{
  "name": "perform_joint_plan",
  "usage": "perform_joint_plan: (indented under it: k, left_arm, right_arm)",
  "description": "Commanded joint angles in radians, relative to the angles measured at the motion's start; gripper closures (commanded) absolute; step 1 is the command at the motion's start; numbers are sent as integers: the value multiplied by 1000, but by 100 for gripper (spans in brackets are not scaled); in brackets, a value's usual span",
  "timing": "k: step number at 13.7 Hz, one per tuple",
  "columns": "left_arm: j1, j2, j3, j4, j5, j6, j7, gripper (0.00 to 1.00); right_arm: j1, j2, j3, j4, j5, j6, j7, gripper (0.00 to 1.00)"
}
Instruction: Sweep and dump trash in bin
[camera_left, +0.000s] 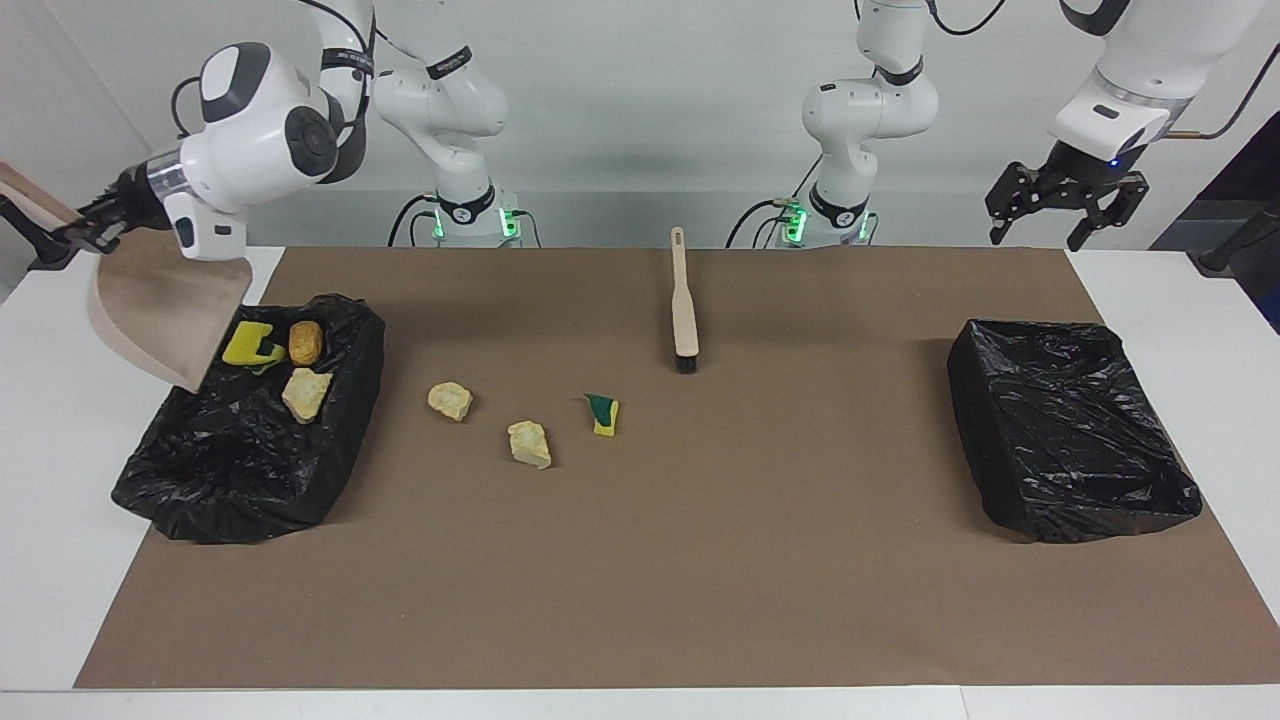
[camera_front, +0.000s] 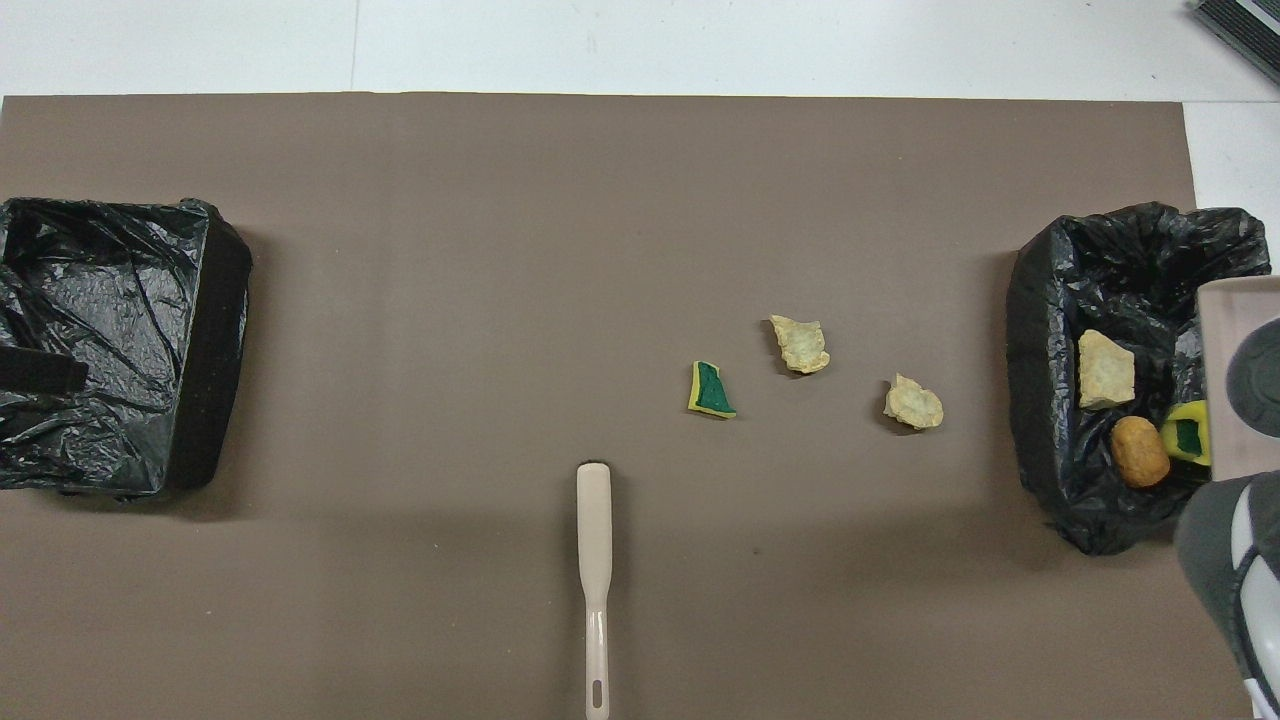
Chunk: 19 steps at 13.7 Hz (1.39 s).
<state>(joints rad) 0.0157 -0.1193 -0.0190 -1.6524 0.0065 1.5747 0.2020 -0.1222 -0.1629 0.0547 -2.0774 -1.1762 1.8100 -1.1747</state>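
Three pieces of trash lie loose on the brown mat (camera_left: 640, 560) that covers the tabletop (camera_left: 60, 420): a beige chunk (camera_left: 450, 400), a second beige chunk (camera_left: 529, 444) farther from the robots, and a sponge bit (camera_left: 602, 413) showing its green backing, just beside them toward the middle. Three more already sit in the black-lined bin (camera_left: 240, 440) at the right arm's end: a yellow sponge piece (camera_left: 246, 344), a brown bread-like lump (camera_left: 306, 341) and a pale chunk (camera_left: 306, 393).

The right claw (camera_left: 85, 232) is pinched on the handle of the dustpan (camera_left: 160, 315), which hangs steeply tilted with its lip over the bin's outer edge. That tilt lets the load slide off, and the pan looks empty now, so the dump seems done.

The left claw (camera_left: 1062, 205) hangs spread and empty, up in the air above the tabletop's edge at the left arm's end, clear of the second bin (camera_left: 1070, 430), which holds nothing visible. The arm waits there, out of the way.

The brush (camera_left: 684, 300) lies flat on the mat with its bristles pointing toward the loose trash and its handle toward the robots, an easy reach for the free claw. Judging by the layout, the next round needs that brush picked up and the pan brought down beside the three remaining pieces.
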Motion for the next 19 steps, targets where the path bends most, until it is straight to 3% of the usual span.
perform_joint_plan:
  k: [1,6,9,12,19]
  left_arm:
    - [0,20,-9,26,12,-24,0,0]
    - [-5,20,-10,25,12,-24,0,0]
    - [-3,20,-9,26,7,-27,-7,0]
    - [-3,15,-10,16,4,-21,-55,0]
    - [-6,15,-10,19,4,-36,-52,0]
  right_arm:
    - [82,5,4,31,93,-18,76,100]
    - [108,51,11,135,421,-43,82,100]
    - [140,60,19,145,530,-41,87,100]
    - [139,63,19,142,735,-17,125,100]
    - [223,141,25,149,1012,6,605,100]
